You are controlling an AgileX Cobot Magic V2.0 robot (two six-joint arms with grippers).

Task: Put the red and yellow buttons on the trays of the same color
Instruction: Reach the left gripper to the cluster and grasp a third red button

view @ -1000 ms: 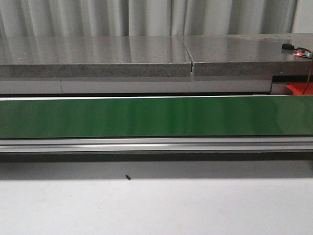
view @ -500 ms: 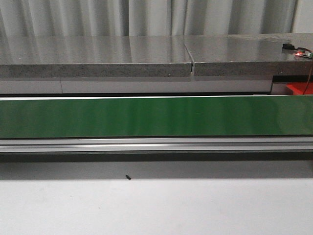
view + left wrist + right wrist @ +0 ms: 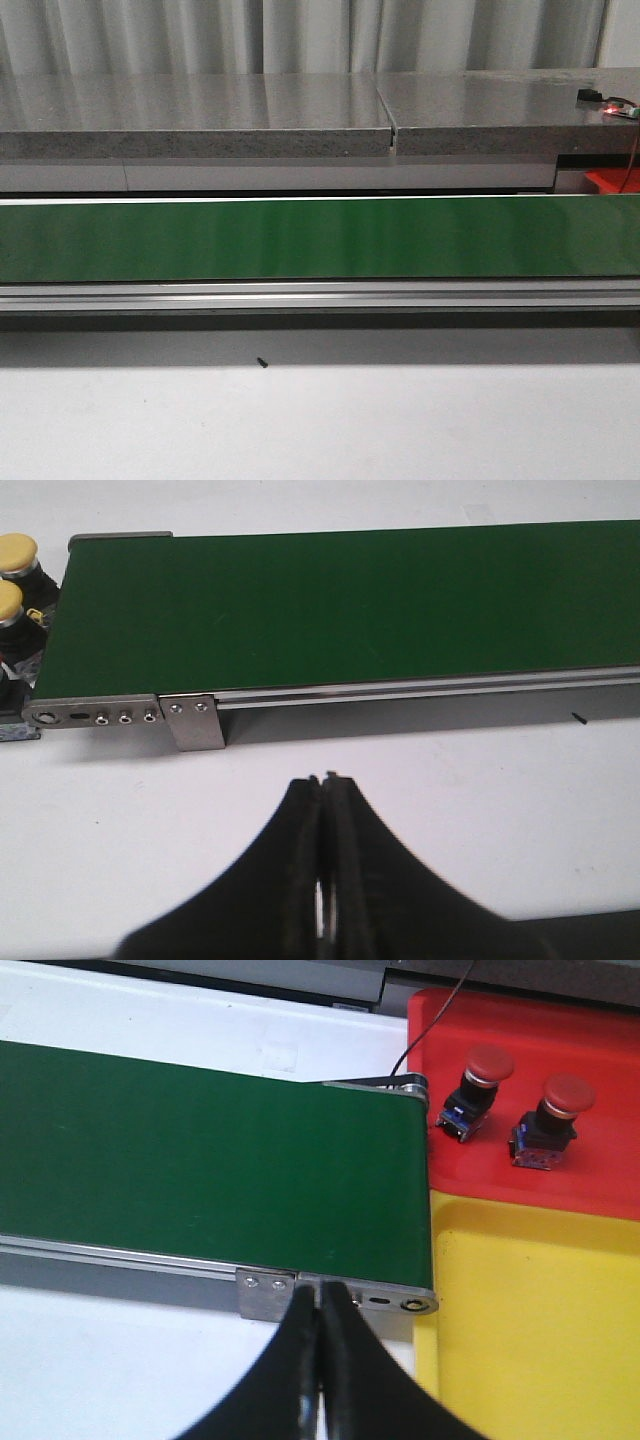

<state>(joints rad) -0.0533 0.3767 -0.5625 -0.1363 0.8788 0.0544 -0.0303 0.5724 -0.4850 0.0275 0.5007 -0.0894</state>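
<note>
Right wrist view: two red buttons [image 3: 478,1082] on red tray [image 3: 600,1175], beyond closed tool [image 3: 320,1332].

two buttons [image 3: 505,1103] lie in the far tray [image 3: 600,1040], right of the belt [image 3: 200,1150].

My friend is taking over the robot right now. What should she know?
Left gripper: shut, empty, over the white table.
Right gripper: shut, empty, at the belt's end.
Done: two red buttons lie on the red tray.
Left: two yellow buttons wait past the other end of the green conveyor belt; the yellow tray holds nothing in view.
</note>
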